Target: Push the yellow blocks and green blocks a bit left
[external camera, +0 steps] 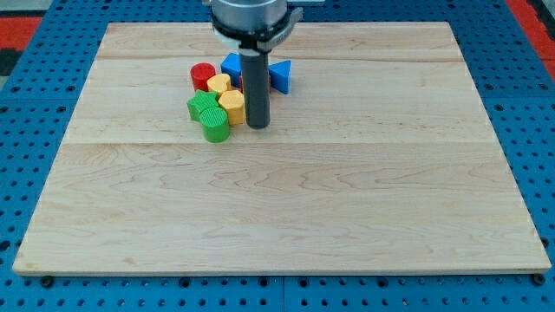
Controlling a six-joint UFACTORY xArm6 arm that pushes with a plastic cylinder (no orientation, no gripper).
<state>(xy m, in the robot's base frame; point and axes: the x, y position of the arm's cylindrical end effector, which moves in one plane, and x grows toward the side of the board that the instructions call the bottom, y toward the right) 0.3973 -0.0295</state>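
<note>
Yellow blocks and green blocks form a tight cluster in the upper-left part of the wooden board (286, 208), seen in the single camera view. One yellow block (219, 84), of unclear shape, lies toward the view's top; a yellow hexagonal block (231, 105) sits just below it. A green block (201, 106), possibly star-shaped, touches the hexagonal one on its left, and a green cylinder (216, 124) lies just below both.

My tip (257, 126) rests on the board just right of the yellow hexagonal block, touching it or nearly so; which cannot be told. The rod carries no pincer, so nothing is grasped or released.

No containers appear. A red cylinder (203, 75) stands at the cluster's upper left, touching the upper yellow block. A blue block (232, 67) lies above the cluster, partly hidden by the rod, and a blue triangular block (280, 75) sits right of the rod. Around the board lies a blue perforated surface (35, 130).
</note>
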